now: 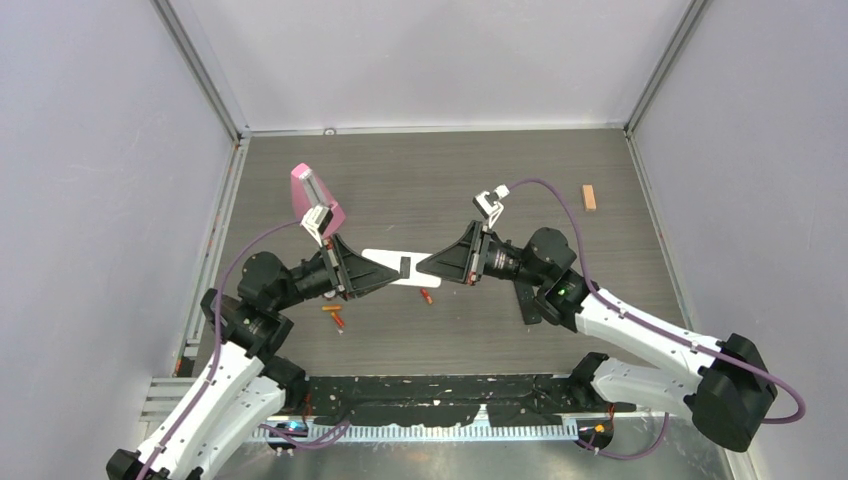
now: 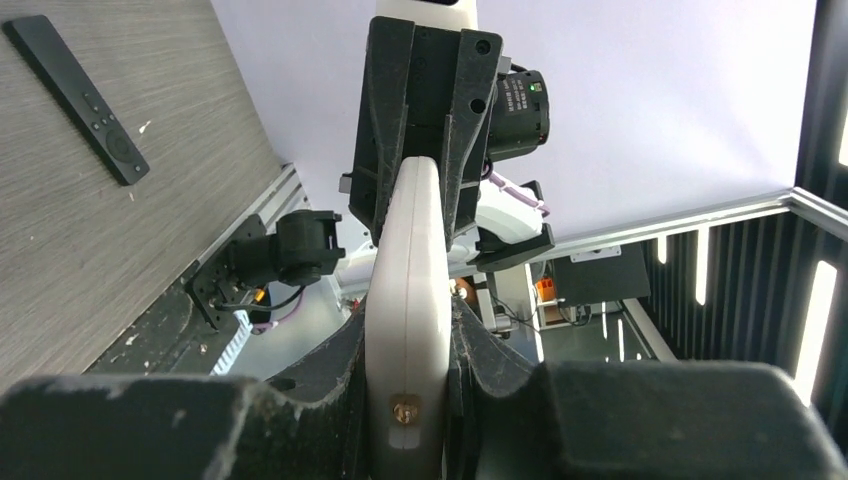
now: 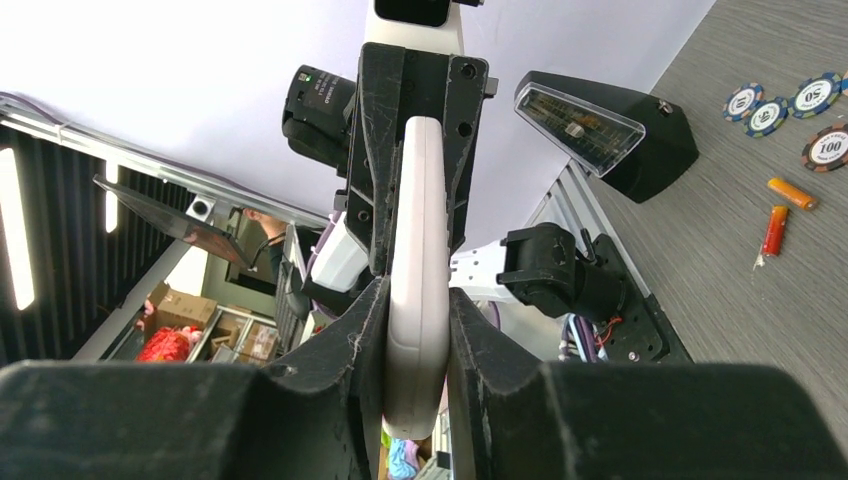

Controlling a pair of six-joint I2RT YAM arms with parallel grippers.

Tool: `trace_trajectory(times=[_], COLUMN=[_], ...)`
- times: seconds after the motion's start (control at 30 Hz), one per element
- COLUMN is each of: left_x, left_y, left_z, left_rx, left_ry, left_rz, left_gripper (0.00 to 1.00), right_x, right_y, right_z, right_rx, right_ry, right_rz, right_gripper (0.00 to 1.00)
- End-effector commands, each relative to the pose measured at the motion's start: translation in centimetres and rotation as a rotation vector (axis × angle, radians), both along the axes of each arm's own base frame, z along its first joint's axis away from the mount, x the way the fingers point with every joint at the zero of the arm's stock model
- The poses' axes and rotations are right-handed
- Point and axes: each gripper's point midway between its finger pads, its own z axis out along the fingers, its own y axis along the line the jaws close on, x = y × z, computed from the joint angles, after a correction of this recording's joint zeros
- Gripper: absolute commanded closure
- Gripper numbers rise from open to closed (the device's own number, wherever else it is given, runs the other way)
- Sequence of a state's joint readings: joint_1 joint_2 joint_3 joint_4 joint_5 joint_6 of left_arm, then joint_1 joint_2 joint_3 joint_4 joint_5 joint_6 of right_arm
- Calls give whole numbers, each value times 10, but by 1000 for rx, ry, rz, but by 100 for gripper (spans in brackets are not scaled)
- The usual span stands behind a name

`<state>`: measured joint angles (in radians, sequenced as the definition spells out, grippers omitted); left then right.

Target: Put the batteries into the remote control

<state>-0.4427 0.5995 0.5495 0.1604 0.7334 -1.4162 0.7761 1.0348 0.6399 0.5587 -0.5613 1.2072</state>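
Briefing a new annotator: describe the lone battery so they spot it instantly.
Find the white remote held between the two arms at mid-table. Just toward the robot from its right end lies a small red battery. It lies alone; the other two batteries sit paired further left.

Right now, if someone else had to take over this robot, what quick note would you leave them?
Left gripper: shut on one end of the flat white plastic remote control, holding it above the dark wood-grain table.
Right gripper: closed on its other end.
Orange-red cylindrical batteries: three loose on the table, two nearer the left gripper, one nearer the right.
Done: remote lifted. Left: all batteries to load.
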Motion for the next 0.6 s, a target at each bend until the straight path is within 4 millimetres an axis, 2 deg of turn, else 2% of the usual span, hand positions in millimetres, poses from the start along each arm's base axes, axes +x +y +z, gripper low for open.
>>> trace_trajectory(times=[0.0,0.37,0.43,0.47,0.57], left_x=[30,35,36,36,36], left_y=[22,27,27,27,26], left_z=[39,33,33,33,32], left_rx=[-129,-69,-57,-51,-38], left_ry=[-63,-69,-75,-77,-80], left_rz=[202,251,253,254,250], left_gripper=[100,100,100,100,100], right_x=[-5,24,26,27,30], right_y=[-10,-17,-18,-18,-18], right_z=[28,-1,-4,-4,-13], right_rx=[96,-97,-127,-136,-181], right_ry=[-97,-64,-72,-75,-74], right_rz=[2,-165,-171,-174,-188], right_gripper=[77,78,72,66,61])
